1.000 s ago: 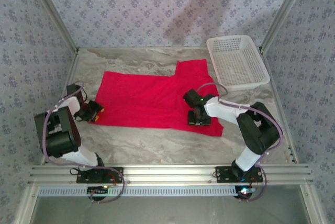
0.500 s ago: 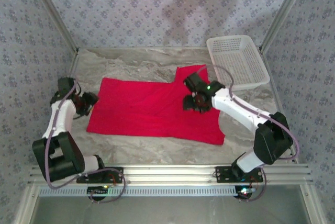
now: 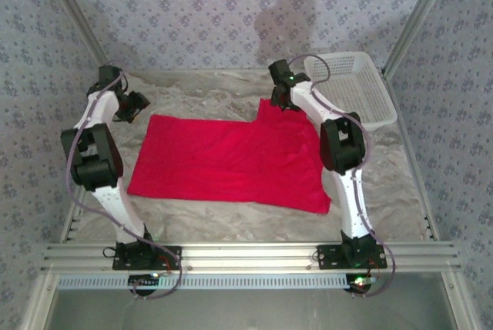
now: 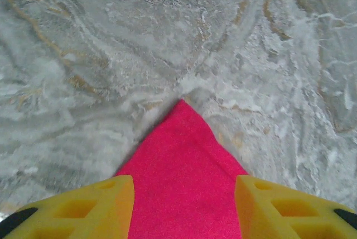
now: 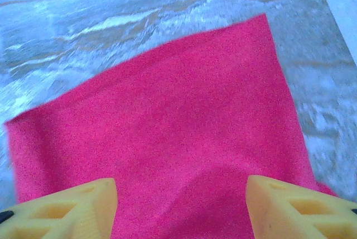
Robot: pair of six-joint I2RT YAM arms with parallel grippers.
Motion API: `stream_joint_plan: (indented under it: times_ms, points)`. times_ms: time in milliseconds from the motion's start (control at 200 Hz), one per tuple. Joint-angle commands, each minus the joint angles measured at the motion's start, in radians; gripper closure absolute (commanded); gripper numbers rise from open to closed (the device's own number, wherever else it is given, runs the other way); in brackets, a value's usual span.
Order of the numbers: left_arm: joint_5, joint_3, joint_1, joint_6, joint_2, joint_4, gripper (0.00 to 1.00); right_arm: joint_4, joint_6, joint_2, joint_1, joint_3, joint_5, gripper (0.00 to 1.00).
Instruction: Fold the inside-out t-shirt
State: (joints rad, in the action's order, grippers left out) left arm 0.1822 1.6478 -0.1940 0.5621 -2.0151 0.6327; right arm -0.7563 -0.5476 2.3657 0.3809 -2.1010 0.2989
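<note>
The inside-out t-shirt (image 3: 231,156) lies spread flat on the marbled table, plain red, with one sleeve (image 3: 286,114) pointing to the far side. My left gripper (image 3: 132,105) hovers at the shirt's far left corner, open. In the left wrist view that red corner (image 4: 184,155) lies on the table between the yellow fingers (image 4: 106,200) of the left gripper (image 4: 184,194), ungripped. My right gripper (image 3: 286,95) is over the far sleeve, open. The right wrist view has the sleeve cloth (image 5: 178,116) flat beneath the right gripper (image 5: 181,194), whose fingertips (image 5: 279,200) stand wide apart.
A white lattice basket (image 3: 350,91) stands at the far right corner, just right of the right gripper; its rim (image 5: 340,4) edges the right wrist view. Patterned walls close the table on three sides. Bare marbled surface (image 3: 231,218) runs along the near edge.
Both arms have swung from the near side to the far side, the left to the shirt's far left corner, the right from mid-shirt to the sleeve. The shirt's near left corner has spread outward.
</note>
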Motion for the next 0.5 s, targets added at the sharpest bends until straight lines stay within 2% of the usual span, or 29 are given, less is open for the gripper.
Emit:
stream_joint_plan:
  times_ms: [0,290,495]
  points:
    - [-0.006,0.087,0.019,-0.046,-0.056,0.073,0.49,-0.102,0.033,0.078,-0.020,-0.149,0.091,0.36]
    - [-0.030,0.193,0.057,-0.051,-0.193,0.096,0.50,-0.070,0.017,0.156,-0.080,-0.194,0.004,0.30]
    - [-0.046,0.238,0.077,-0.050,-0.268,0.126,0.56,-0.092,0.025,0.223,-0.090,-0.253,-0.059,0.30]
